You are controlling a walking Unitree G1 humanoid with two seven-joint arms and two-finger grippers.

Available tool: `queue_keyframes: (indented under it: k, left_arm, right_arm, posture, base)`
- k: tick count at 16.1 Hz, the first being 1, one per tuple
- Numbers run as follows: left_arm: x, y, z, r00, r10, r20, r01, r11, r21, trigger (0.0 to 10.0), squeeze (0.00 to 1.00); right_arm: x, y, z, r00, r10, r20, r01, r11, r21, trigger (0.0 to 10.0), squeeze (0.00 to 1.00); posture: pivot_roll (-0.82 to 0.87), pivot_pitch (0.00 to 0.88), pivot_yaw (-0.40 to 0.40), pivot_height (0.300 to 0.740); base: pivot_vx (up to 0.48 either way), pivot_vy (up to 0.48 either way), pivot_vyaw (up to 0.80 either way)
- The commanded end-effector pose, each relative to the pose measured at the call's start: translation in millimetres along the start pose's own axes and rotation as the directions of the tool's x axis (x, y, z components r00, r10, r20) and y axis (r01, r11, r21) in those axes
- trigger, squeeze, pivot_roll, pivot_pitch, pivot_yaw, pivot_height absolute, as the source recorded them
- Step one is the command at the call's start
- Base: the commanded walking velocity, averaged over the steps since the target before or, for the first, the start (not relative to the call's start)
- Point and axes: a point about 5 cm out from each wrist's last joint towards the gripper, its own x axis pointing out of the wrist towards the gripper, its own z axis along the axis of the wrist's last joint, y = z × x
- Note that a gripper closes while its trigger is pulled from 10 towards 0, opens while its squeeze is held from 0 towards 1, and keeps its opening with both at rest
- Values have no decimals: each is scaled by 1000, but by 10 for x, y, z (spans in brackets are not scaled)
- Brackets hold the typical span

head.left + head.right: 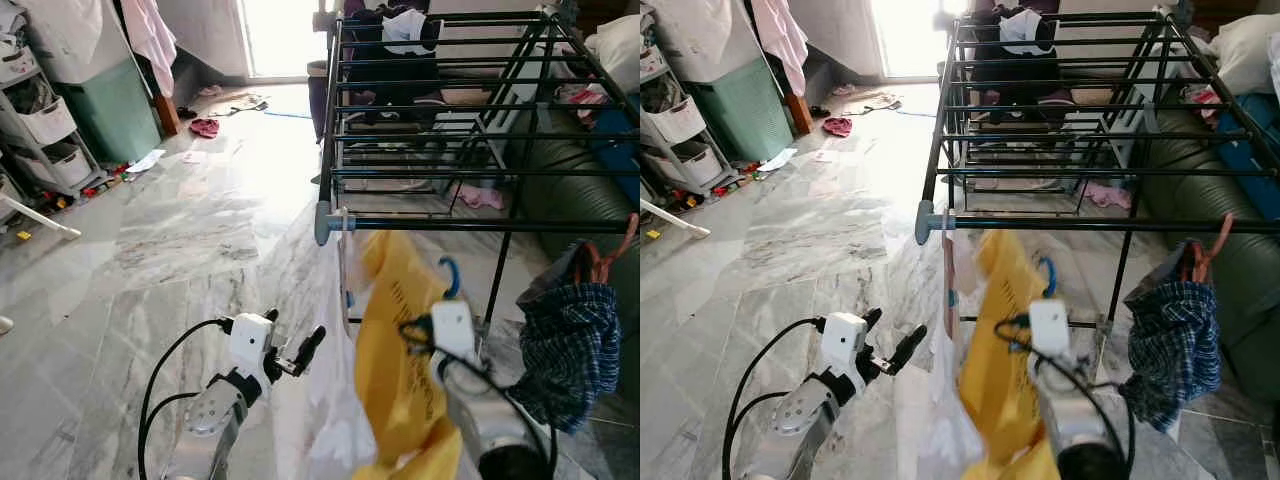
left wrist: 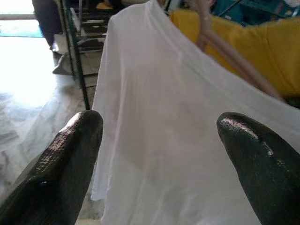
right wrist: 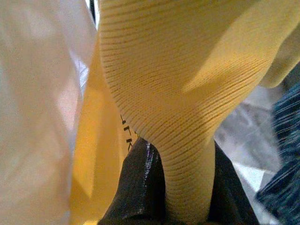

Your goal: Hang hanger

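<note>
My right gripper [image 3: 185,180] is shut on a yellow garment [image 1: 400,360] that hangs from a blue hanger, whose hook [image 1: 451,275] rises just below the front rail [image 1: 480,224] of the black drying rack. The hook is not on the rail. A sheer white garment [image 2: 159,117] hangs from the rail's left end, right beside the yellow one. My left gripper [image 1: 292,340] is open, low and to the left of the white cloth, pointing at it with nothing between its fingers [image 2: 70,154].
A blue checked garment [image 1: 570,345] on an orange hanger [image 1: 600,262] hangs at the rail's right end. Dark clothes lie over the rack's far end [image 1: 400,35]. A green sofa [image 1: 560,190] stands right, shelving [image 1: 45,130] left, with marble floor [image 1: 180,250] between.
</note>
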Motion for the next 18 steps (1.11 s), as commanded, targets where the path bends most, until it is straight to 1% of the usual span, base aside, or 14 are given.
queue_keyframes:
  k: [1,2,3,4,5,6,8,10,12,13,15,16,17,18]
  left_arm:
    - [-8,15,-14,1000,-10,-8,10,1000,2,10000,0]
    - [-7,13,-16,1000,-10,-8,10,1000,1,10000,0]
    - [-4,6,-18,1000,-9,-7,9,1000,0,10000,0]
    - [-3,3,-18,1000,-9,-7,9,1000,-1,10000,0]
    - [-1,-4,-19,1000,-9,-5,9,1000,-2,10000,0]
    - [5,-10,-19,1000,-11,-4,11,1000,-3,10000,0]
    - [12,-20,-19,1000,-18,-4,18,1000,-1,10000,0]
    - [13,-19,-15,1000,-13,7,13,1000,-6,10000,0]
    - [-1,-7,-34,1000,-4,-1,4,1000,-3,10000,0]
    - [-11,-3,-47,1000,-2,-6,2,1000,-3,10000,0]
    - [-19,0,-61,1000,-2,-11,2,1000,0,10000,0]
    - [-21,1,-62,1000,-3,-12,3,1000,2,10000,0]
    - [-21,5,-64,1000,-5,-13,5,1000,4,10000,0]
    - [-20,6,-64,1000,-6,-14,6,1000,5,10000,0]
  right_arm:
    - [21,20,274,996,9,88,-11,1000,19,10000,0]
    - [33,7,319,995,8,95,-10,1000,22,10000,0]
    - [89,-113,437,994,-22,109,18,999,37,10000,0]
    - [106,-155,465,994,-30,108,26,999,44,10000,0]
    - [143,-220,520,994,-24,103,18,998,58,10000,0]
    - [191,-247,587,996,14,89,-18,999,43,10000,0]
    - [229,-328,792,990,4,139,-12,999,51,10000,0]
    - [241,-393,867,987,-22,159,9,996,86,10000,0]
    - [242,-425,771,990,-30,141,16,995,97,10000,0]
    - [231,-421,687,991,-34,130,23,996,86,10000,0]
    - [169,-331,471,992,-19,124,13,999,42,10000,0]
    - [144,-292,407,992,-7,127,2,999,34,10000,0]
    - [94,-217,311,990,26,139,-31,999,30,10000,0]
    - [69,-186,266,989,36,142,-40,999,27,10000,0]
  posture:
    - [-184,0,68,740]
    - [-181,0,67,740]
    - [-181,0,64,740]
    - [-180,0,63,740]
    - [-181,0,62,740]
    - [-186,0,66,740]
    - [-183,0,63,740]
    - [-180,0,60,740]
    - [-176,0,58,740]
    - [-178,0,58,740]
    - [-182,0,61,740]
    - [-186,0,64,740]
    - [-191,0,69,740]
    - [-191,0,69,740]
  base:
    - [0,0,0]
    - [0,0,0]
    - [0,0,0]
    - [0,0,0]
    - [0,0,0]
    - [0,0,0]
    - [0,0,0]
    - [0,0,0]
    - [0,0,0]
    - [0,0,0]
    - [0,0,0]
    - [0,0,0]
    - [0,0,0]
    - [0,0,0]
